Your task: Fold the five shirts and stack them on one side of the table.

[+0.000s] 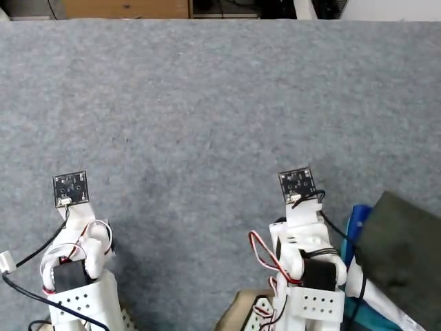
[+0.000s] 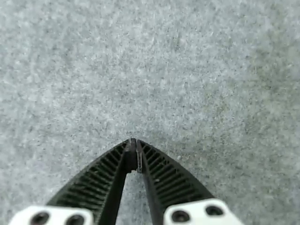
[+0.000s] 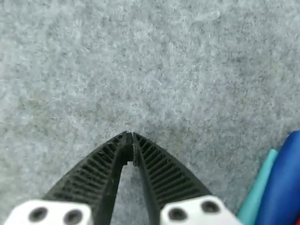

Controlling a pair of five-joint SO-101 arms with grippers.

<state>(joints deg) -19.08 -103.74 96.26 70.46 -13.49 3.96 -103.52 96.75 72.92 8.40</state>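
Shirts (image 1: 400, 255) heaped at about 4 o'clock on the table (image 1: 207, 103), hard against the near edge: dark grey-green piece on top, blue and teal cloth beneath. Just beside the heap, toward 5 o'clock, right arm (image 1: 303, 265), with the same blue and teal cloth at the rim of its wrist view. Tan scrap (image 1: 238, 310) at 6 o'clock against that arm's base, too little showing to tell what. Left arm (image 1: 72, 265) at 7 o'clock, well apart from the heap. Right claw (image 3: 129, 136) pressed together, tips meeting, above grey felt. Left claw (image 2: 133, 142) likewise together at the tips, above the same felt. Farther out, toward 12 o'clock, plain grey felt up to the far edge, then a strip of wooden furniture (image 1: 127, 8) beyond.
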